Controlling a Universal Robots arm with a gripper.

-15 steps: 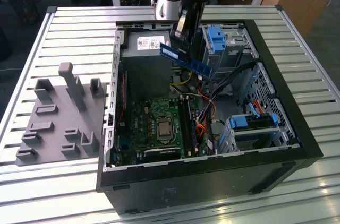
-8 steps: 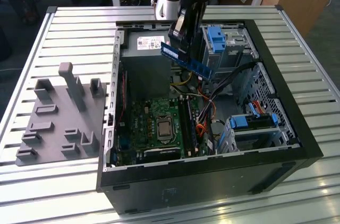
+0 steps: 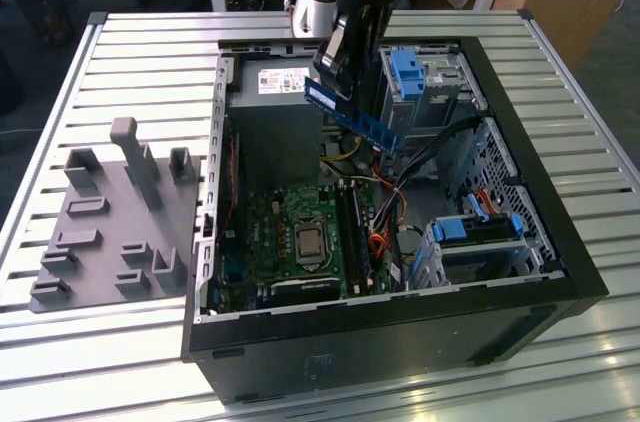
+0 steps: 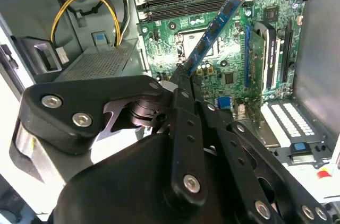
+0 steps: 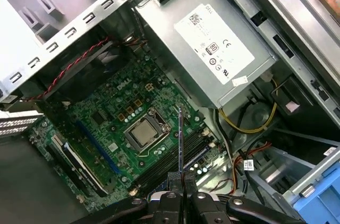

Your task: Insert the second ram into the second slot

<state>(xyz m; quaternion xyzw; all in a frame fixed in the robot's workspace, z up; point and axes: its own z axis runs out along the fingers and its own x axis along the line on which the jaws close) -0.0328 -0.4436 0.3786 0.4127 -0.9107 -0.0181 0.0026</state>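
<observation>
My gripper (image 4: 180, 78) is clamped shut on one long edge of the second ram (image 4: 215, 25). The blue stick juts out on both sides of my fingertips, its long axis running across them. It hangs in the air, apart from the memory slots (image 5: 178, 161) on the motherboard (image 5: 106, 123) below. Off to one side of my gripper, the grey power supply (image 5: 175, 54) carries a white printed label (image 5: 215, 41).

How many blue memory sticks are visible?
1: the long, thin blue memory stick is clamped in the black gripper above the green motherboard. Another may sit unseen in the dark slots.
</observation>
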